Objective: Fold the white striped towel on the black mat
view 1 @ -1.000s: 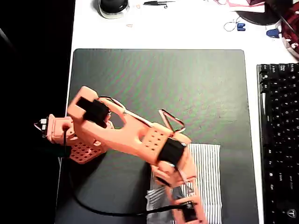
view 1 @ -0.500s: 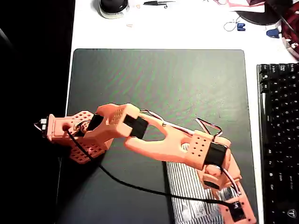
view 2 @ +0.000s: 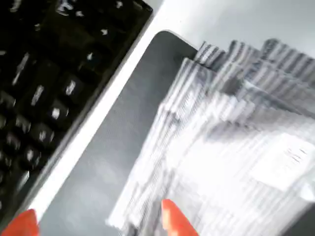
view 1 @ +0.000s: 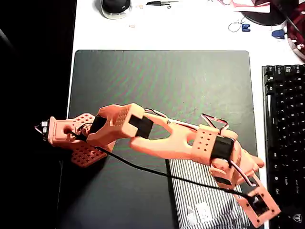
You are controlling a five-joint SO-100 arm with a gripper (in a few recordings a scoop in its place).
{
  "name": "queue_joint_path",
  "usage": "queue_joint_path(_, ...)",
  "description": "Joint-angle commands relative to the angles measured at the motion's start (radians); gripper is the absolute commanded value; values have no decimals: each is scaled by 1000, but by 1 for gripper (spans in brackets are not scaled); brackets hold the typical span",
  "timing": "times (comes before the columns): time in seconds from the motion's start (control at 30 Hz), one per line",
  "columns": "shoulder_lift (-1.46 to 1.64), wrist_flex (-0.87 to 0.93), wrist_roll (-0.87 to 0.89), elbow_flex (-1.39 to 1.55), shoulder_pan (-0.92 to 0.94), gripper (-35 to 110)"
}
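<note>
The white striped towel (view 1: 205, 195) lies at the bottom right of the black mat (view 1: 162, 81), with a small white label (view 1: 198, 212) facing up. The orange arm reaches from the left across the mat to my gripper (view 1: 251, 193), which sits over the towel's right edge. From overhead the arm hides the fingertips. In the wrist view the towel (view 2: 231, 132) looks blurred and layered on the mat (view 2: 118, 142). My gripper (view 2: 98, 226) is open. One orange fingertip (view 2: 172, 219) is at the towel's edge. The other is over the white table strip, with nothing between them.
A black keyboard (view 1: 286, 143) (view 2: 44, 73) lies just right of the mat, across a narrow strip of white table (view 2: 93, 123). Small items, a round dark object (view 1: 115, 5) among them, sit along the table's far edge. The arm's base (view 1: 62, 133) stands at the mat's left edge.
The arm has swung and stretched to the right, toward the keyboard. The towel now lies further right, and its label has come into view.
</note>
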Motion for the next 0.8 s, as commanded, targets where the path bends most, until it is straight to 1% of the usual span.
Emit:
queue_joint_path(0.0, 144, 110, -104, 20, 21, 26)
queue_joint_path(0.07, 195, 172, -190, 83, 32, 21)
queue_joint_path(0.1, 210, 175, -235, 129, 34, 18)
queue_joint_path(0.17, 213, 152, -331, 219, 25, 11)
queue_joint_path(0.27, 173, 77, -371, 308, -46, 0)
queue_joint_path(0.47, 69, -115, -367, 345, -164, 0)
queue_joint_path(0.6, 28, -187, -373, 345, -183, 0)
queue_joint_path(0.77, 3, -275, -387, 425, -169, 0)
